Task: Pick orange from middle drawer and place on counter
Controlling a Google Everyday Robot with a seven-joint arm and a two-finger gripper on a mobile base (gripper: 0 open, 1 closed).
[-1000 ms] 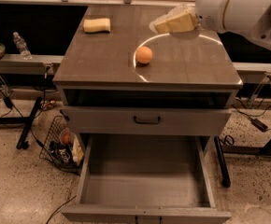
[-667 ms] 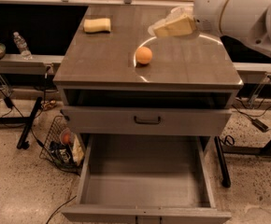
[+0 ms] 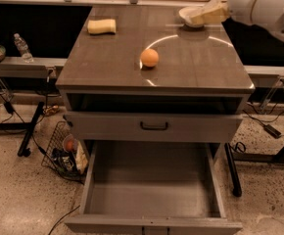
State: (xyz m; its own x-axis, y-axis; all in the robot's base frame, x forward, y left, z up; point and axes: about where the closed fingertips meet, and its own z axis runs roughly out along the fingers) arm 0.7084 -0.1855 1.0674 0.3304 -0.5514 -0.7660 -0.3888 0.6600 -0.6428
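Observation:
The orange (image 3: 149, 58) rests on the counter (image 3: 107, 62), near its middle, next to a thin white arc. The middle drawer (image 3: 152, 199) is pulled out wide at the bottom, and its grey floor is bare. My gripper (image 3: 201, 16) hangs over the counter's far right corner, well apart from the orange and holding nothing that I can see. The white arm comes in from the upper right.
A yellow sponge block (image 3: 102, 26) lies at the counter's far left. A white bowl (image 3: 184, 13) sits at the far right, partly behind the gripper. A shallower drawer front with a black loop handle (image 3: 154, 126) is closed. A wire basket (image 3: 63, 153) stands on the floor at left.
The gripper and arm have drawn back to the right and away from the orange. The orange has stayed in place on the counter.

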